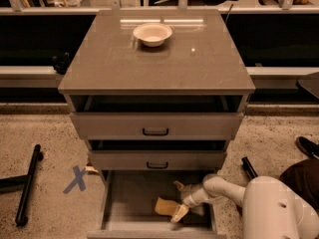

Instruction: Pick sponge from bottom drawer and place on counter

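While my claw (pixel 178 199) hangs low inside the bottom drawer (pixel 124 203) with its fingers spread and nothing grasped, the sponge (pixel 163 206) lies on the drawer floor just beside it. I judge that gripping, lifting and setting it on the counter (pixel 154 68) near the bowl (pixel 152 34) are not yet done.

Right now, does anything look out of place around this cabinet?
Nothing damaged or spilled. The sponge lies askew in the open bottom drawer, with the gripper at its right edge. The black foot of a stand or table rests on the floor to the left.
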